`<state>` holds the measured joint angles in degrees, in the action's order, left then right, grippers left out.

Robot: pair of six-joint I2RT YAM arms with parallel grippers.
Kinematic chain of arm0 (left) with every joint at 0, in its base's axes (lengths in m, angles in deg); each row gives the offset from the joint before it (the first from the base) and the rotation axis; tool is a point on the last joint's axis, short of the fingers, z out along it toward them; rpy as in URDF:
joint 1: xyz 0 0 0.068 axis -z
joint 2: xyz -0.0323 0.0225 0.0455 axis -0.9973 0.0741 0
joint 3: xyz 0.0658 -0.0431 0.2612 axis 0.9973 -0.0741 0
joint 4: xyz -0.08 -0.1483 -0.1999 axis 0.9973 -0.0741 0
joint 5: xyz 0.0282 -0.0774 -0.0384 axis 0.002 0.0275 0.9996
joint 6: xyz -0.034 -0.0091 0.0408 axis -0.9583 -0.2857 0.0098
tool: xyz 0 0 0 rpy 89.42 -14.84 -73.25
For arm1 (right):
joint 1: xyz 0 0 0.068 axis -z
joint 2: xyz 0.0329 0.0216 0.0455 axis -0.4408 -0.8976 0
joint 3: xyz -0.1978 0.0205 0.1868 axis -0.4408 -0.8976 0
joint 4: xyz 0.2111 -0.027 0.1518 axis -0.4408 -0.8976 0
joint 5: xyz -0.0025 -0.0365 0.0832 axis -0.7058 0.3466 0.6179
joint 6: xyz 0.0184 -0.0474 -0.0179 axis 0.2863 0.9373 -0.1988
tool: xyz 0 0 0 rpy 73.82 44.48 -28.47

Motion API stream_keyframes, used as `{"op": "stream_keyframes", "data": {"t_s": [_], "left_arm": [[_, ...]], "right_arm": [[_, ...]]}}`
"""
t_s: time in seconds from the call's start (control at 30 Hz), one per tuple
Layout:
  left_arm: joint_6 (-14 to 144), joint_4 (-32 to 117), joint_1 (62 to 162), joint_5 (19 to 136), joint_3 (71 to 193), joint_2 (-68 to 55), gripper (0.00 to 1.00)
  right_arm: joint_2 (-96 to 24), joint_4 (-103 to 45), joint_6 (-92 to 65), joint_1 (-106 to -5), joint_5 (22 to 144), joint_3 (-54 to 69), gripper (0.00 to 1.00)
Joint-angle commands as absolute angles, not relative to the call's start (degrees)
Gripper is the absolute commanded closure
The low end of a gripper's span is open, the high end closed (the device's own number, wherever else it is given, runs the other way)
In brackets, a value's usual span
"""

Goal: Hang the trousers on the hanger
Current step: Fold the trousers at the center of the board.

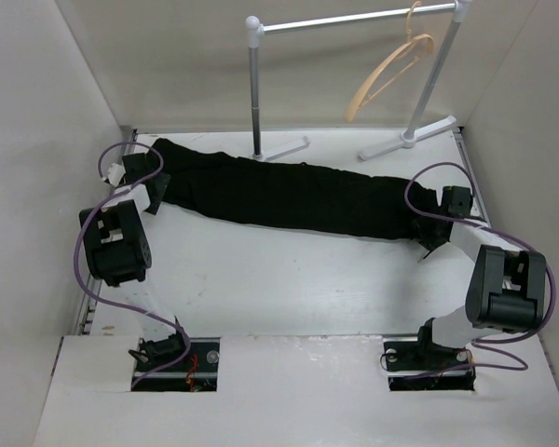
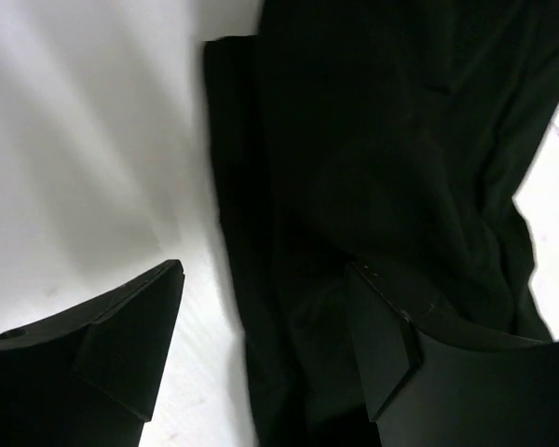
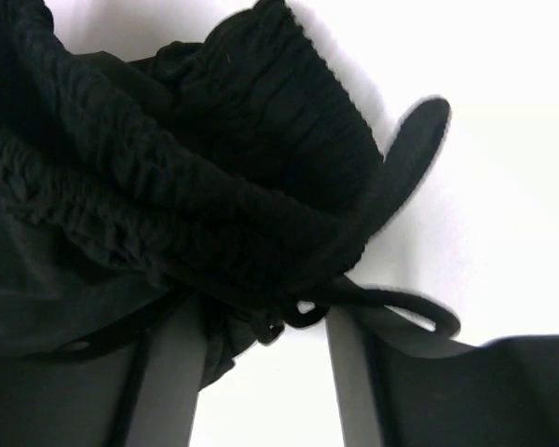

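The black trousers lie stretched flat across the table from back left to right. The tan wooden hanger hangs bare from the rail behind them. My left gripper sits at the trousers' left end. In the left wrist view it is open, its right finger over the dark cloth and its left finger over bare table. My right gripper is at the right end. There it is open, with the gathered waistband and drawstring lying across its fingertips.
A white-and-grey rail stand rises at the back, its feet just behind the trousers. White walls close in both sides. Purple cables loop beside each arm.
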<state>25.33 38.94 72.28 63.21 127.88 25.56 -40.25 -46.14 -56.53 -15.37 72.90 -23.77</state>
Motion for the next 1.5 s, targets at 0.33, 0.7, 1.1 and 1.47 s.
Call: {"op": "stream_keyframes", "data": {"t_s": [0.33,0.7,1.1,1.47], "left_arm": [[21.4,39.6,68.9,65.5,129.3,29.6,0.92],[18.9,26.3,69.0,50.8,111.7,8.3,0.95],[22.1,17.0,67.2,45.7,99.8,-13.3,0.47],[21.6,13.8,85.4,46.6,100.9,-27.4,0.37]], "right_arm": [[-39.2,-42.7,-59.0,-10.8,71.7,-22.5,0.85],[-31.4,-47.8,-61.0,-9.8,69.5,-25.5,0.89],[-17.5,-50.9,-57.0,-7.7,72.8,-33.6,0.51],[-9.5,-55.2,-55.9,-3.8,72.8,-33.2,0.10]]}}
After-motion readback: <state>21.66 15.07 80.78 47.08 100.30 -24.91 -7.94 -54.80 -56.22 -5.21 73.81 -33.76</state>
